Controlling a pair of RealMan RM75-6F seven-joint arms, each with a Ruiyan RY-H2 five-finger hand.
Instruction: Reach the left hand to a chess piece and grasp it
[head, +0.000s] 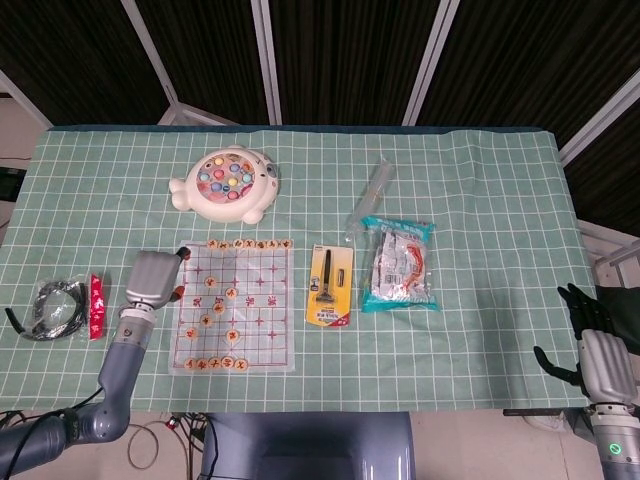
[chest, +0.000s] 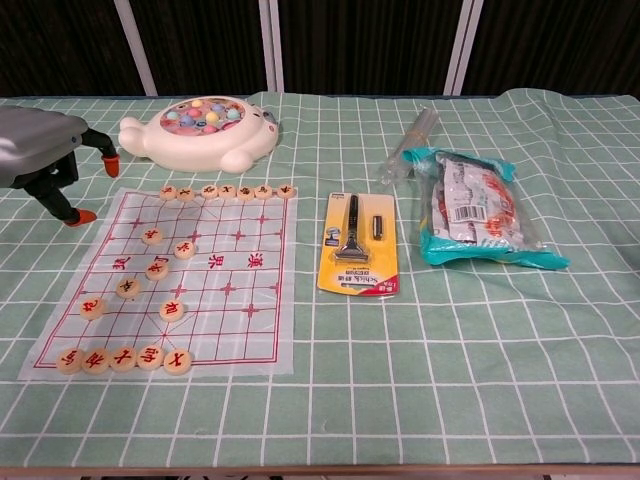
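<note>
Round wooden chess pieces (head: 206, 320) (chest: 128, 287) lie scattered on a thin white board sheet (head: 262, 335) (chest: 240, 320), with rows along its far and near edges. My left hand (head: 152, 281) (chest: 45, 155) hovers over the sheet's left edge, fingers apart with orange tips, holding nothing. The nearest pieces sit just to its right. My right hand (head: 598, 350) hangs off the table's right front corner, fingers apart and empty; the chest view does not show it.
A white fishing-game toy (head: 226, 184) (chest: 200, 129) sits behind the board. A yellow razor pack (head: 329, 286) (chest: 358, 244), a teal snack bag (head: 400, 265) (chest: 475, 208) and a clear tube (head: 372, 190) lie to the right. A coiled cable (head: 52, 309) and red item (head: 96, 305) lie left.
</note>
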